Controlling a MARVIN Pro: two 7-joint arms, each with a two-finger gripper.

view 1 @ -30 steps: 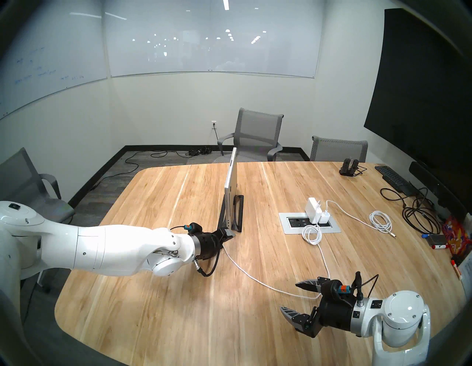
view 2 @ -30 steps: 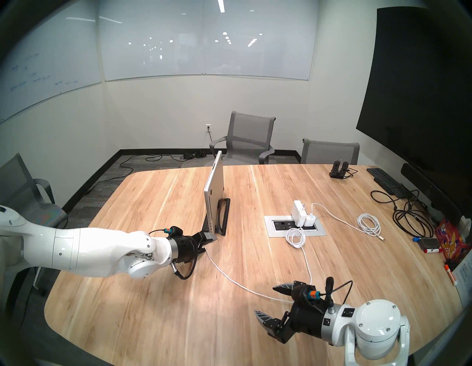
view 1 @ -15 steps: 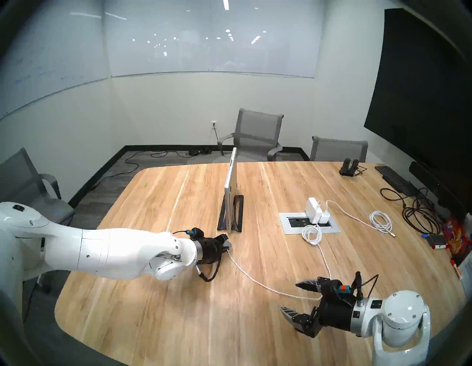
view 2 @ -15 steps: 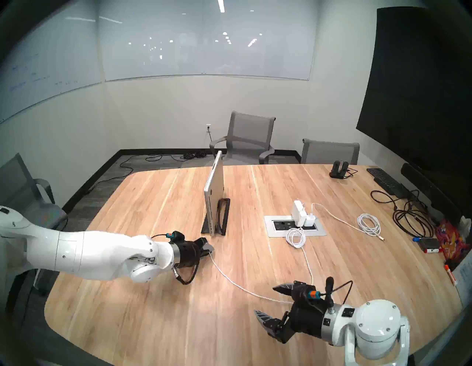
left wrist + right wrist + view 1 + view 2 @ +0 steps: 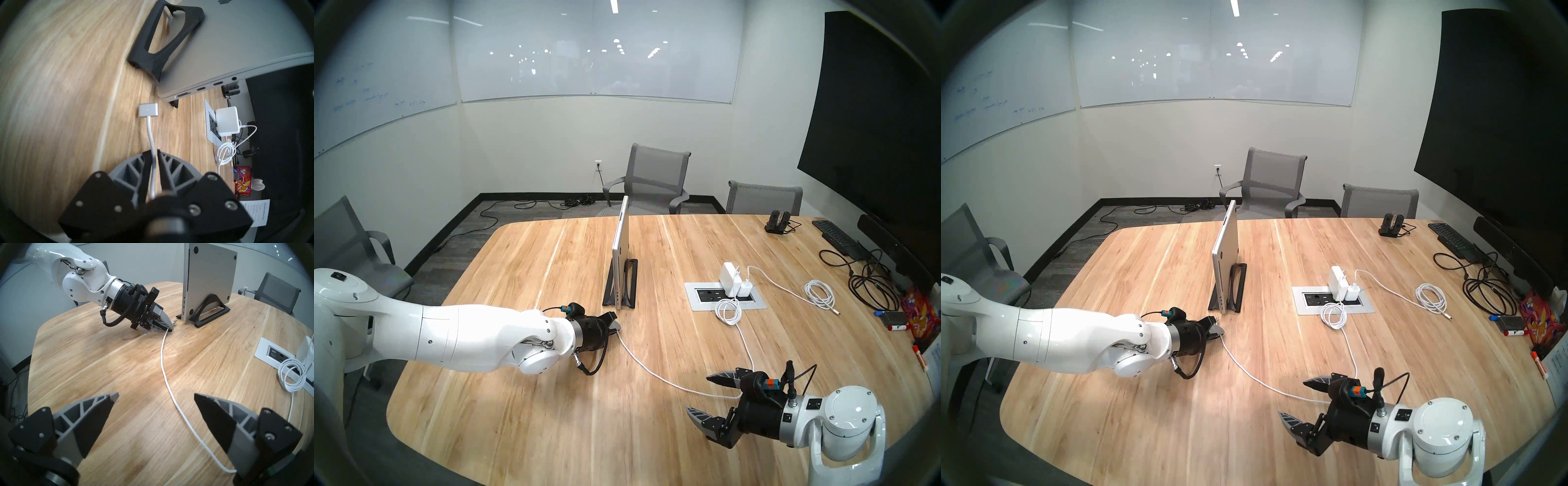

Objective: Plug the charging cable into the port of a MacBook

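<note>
The right gripper (image 5: 156, 400) hangs low over the near counter (image 5: 551, 424), fingers spread wide and empty. Farther out, the left gripper (image 5: 154, 151) tilts down, fingers pinched on the white charging cable (image 5: 150, 134); its squarish silver connector lies just short of the upright MacBook (image 5: 237, 50).

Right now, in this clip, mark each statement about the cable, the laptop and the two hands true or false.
1. The thin white charging cable is gripped by the left hand. True.
2. Its flat silver connector sits in the port. False: it is short of the slim silver-grey laptop.
3. The laptop lies flat. False: it stands on edge in a black stand.
4. The right hand is open and empty. True.
</note>
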